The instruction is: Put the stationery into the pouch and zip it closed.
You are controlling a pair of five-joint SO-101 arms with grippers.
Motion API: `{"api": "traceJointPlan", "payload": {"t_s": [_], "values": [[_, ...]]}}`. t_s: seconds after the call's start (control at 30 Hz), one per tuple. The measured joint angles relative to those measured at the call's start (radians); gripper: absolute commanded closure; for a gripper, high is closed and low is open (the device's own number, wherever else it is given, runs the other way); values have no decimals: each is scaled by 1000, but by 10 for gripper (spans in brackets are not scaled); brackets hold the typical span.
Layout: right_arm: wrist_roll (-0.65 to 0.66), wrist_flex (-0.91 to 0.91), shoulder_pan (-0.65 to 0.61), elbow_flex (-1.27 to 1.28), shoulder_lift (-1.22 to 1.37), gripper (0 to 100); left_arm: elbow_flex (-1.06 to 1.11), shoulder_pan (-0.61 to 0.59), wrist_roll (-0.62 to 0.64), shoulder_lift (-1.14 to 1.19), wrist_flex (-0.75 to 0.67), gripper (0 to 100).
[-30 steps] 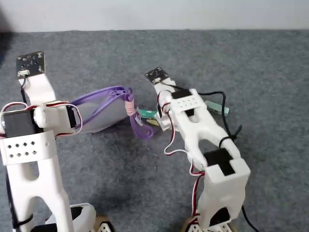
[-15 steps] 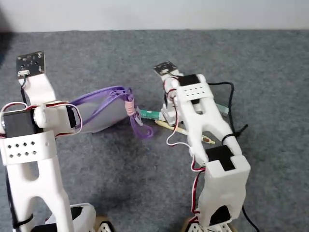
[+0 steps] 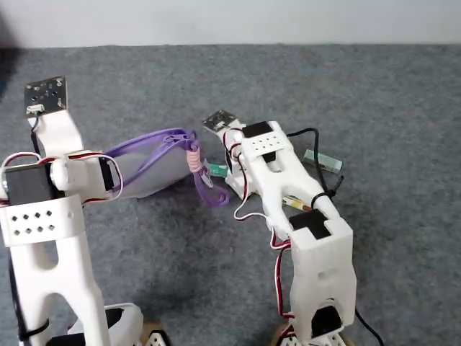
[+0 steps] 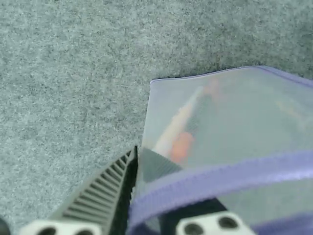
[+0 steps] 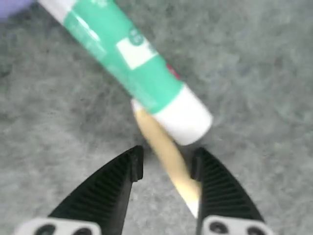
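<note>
Translucent soft pouch w/ purple zip edge (image 3: 148,169) lies on the grey felt-covered counter (image 3: 374,94). Zip is undone, w/ the two purple edges apart along its top. Thru the wall in the left wrist view, the pouch holds a pale pen-shaped item (image 4: 177,122) w/ an orange bit (image 4: 182,146) beside it. Other contents are too blurred to tell. Pink zip pull (image 3: 192,157) and purple loop strap (image 3: 210,189) hang at the pouch end nearest the white right arm (image 3: 288,187).

White left arm (image 3: 43,216) is at the pouch's opposite end. Left jaws are closed on the pouch wall just under the purple edge: one ribbed jaw outside, the other showing thru the fabric.

Outside the pouch, a green glue stick w/ white cap (image 5: 146,78) lies just beside the strap end, cap pointing away from the pouch. A thin cream stick (image 5: 168,156) starts at the cap and runs on away from the pouch. Right jaws are part open and low over the felt, one each side of the cream stick, w/ nothing clamped. Can't tell if either jaw touches it.

Pale green oblong item (image 3: 322,160) lies well apart from the pouch, beyond the right arm and partly hidden by it, near a black cable (image 3: 317,137).

From the pouch's far side, grey felt runs to a pale wall strip (image 3: 230,21).
</note>
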Motion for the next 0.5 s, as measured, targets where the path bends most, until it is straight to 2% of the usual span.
{"api": "traceJointPlan", "payload": {"t_s": [0.07,0.27,0.5], "values": [[8,-6,3,-8,3,995,0,0,0,0,0,988],[12,2,20,-14,3,991,0,0,0,0,0,988],[12,126,41,-12,-126,990,0,0,0,0,0,988]]}}
